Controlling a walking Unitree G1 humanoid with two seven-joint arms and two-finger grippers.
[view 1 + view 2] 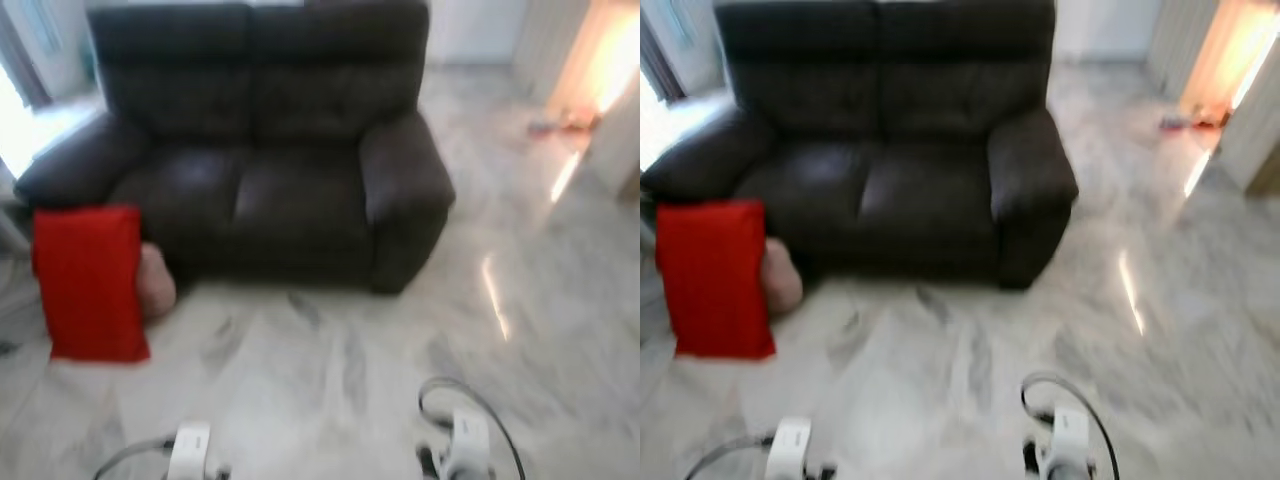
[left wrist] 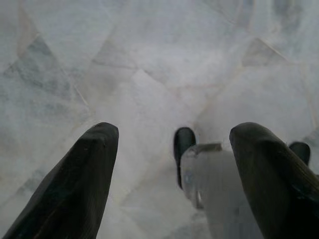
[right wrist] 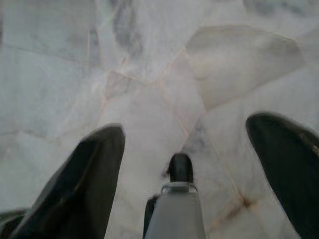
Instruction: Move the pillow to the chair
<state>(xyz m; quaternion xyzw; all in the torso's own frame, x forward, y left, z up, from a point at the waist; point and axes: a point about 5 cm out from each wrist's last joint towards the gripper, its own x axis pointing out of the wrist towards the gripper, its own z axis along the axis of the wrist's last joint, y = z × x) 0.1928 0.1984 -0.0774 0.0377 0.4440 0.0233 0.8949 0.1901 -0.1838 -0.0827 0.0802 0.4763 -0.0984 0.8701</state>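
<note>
Both arms hang low at the near edge. The left gripper (image 2: 172, 169) and right gripper (image 3: 187, 164) have fingers spread wide over bare marble floor (image 1: 330, 380), holding nothing. Lots of open floor ahead and off to the right. Further left, a red pillow (image 1: 88, 282) leans upright on a pinkish cushion (image 1: 155, 280), against the dark sofa (image 1: 270, 150)'s left front corner. Far right, a bright doorway (image 1: 600, 60).

Head eyes face the sofa (image 1: 270, 150); wrist cameras look down at marble floor (image 2: 149, 64).
</note>
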